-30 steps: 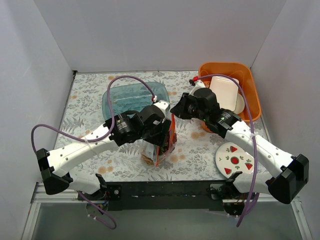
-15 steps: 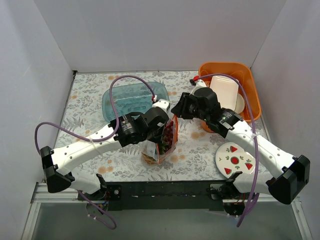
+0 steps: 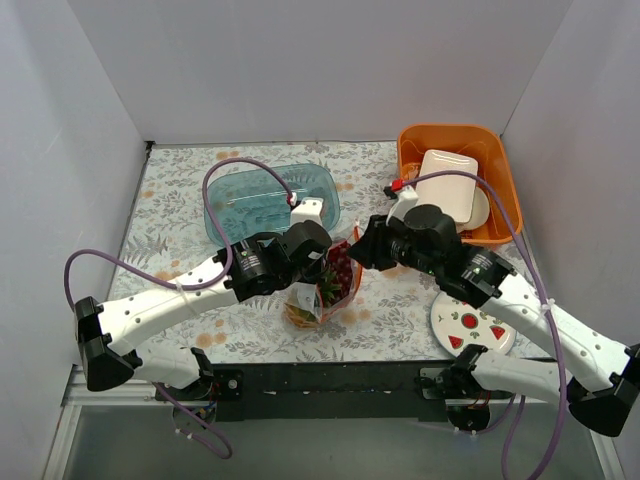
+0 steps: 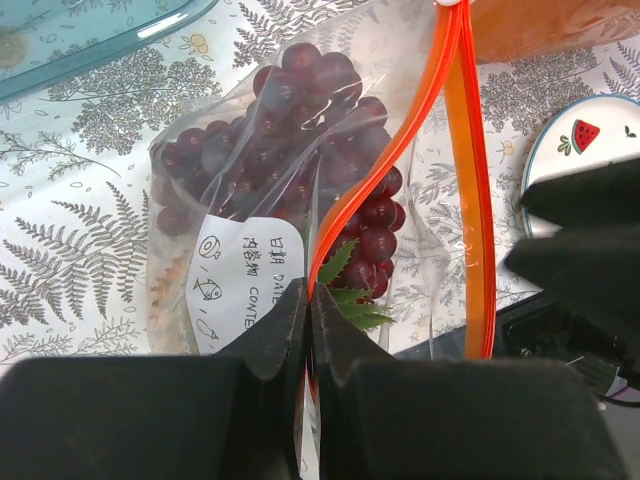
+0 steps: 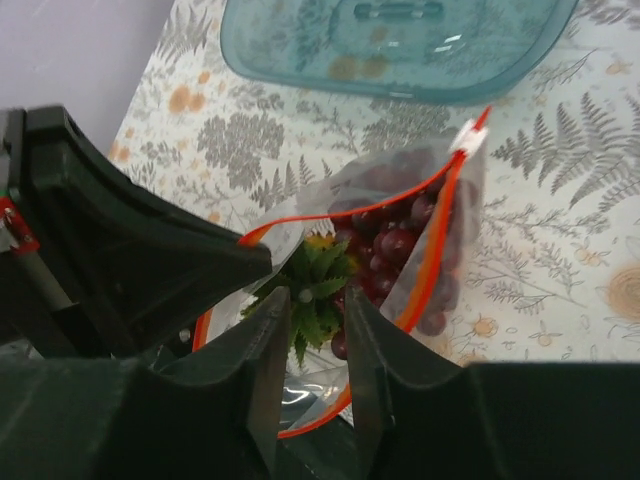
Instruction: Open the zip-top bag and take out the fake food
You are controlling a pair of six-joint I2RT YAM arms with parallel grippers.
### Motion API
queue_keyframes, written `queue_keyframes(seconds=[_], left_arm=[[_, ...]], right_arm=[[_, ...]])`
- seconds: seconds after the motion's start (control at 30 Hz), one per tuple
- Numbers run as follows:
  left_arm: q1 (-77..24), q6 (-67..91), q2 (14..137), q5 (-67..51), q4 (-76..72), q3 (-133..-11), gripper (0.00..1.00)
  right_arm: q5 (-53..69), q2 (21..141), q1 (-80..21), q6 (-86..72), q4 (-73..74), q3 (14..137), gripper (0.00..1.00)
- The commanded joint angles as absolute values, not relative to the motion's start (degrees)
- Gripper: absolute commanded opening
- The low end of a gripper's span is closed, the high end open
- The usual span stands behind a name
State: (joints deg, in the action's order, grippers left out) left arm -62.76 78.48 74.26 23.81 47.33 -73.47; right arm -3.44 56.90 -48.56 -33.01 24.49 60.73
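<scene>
The zip-top bag point(image 3: 318, 296) stands on the patterned cloth mid-table, its mouth spread wide. My left gripper point(image 4: 308, 290) is shut on the near side of its orange-red zip strip point(image 4: 452, 150). Fake food lies inside: dark purple grapes point(image 4: 300, 110) and green pineapple leaves point(image 4: 352, 298). My right gripper point(image 5: 315, 295) hangs open just over the bag's mouth, its two fingers either side of the leaves point(image 5: 322, 270) without pinching them. Grapes point(image 5: 392, 240) show beyond its fingers. The pineapple's body is mostly hidden under the leaves.
A translucent teal tray point(image 3: 265, 195) lies behind the bag. An orange bin point(image 3: 506, 205) holding white dishes sits at the back right. A watermelon-printed plate point(image 3: 470, 322) lies front right under the right arm. Grey walls close in the sides and back.
My left gripper has shut on the zip strip. The right arm has swung to the bag's mouth, which now stands wider.
</scene>
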Motion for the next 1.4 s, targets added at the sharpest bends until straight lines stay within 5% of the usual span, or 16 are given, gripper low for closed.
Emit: queue_keyframes(seconds=[0.0,0.23,0.57,0.87,1.0,1.17,1.37], left_arm=[[-63.02,80.95,71.19,25.49,43.51,-71.64,0.0],[-62.93,84.02,68.92,26.98,42.98,-69.79,0.0],[-62.93,84.46,67.76,25.49,40.69,-67.77,0.0],[-62.93,84.81,67.32,25.75,39.81,-66.8,0.0],[-62.93,85.25,66.8,26.1,39.55,-66.27,0.0],[-62.93,85.6,66.53,26.54,39.99,-65.48,0.0],[-62.75,85.78,67.06,28.12,39.46,-65.13,0.0]], right_arm=[[-4.39,60.02,-54.22,-33.66,24.44,59.41,0.34],[-6.42,64.34,-59.85,-35.42,22.25,56.88,0.32],[-6.42,66.27,-61.7,-34.1,20.92,55.98,0.51],[-9.13,70.57,-65.13,-33.13,22.76,57.39,0.56],[-11.42,70.93,-65.21,-33.57,22.15,56.78,0.45],[-15.37,69.61,-65.13,-33.84,20.75,57.91,0.09],[-15.47,70.4,-66.27,-31.2,23.37,65.19,0.01]])
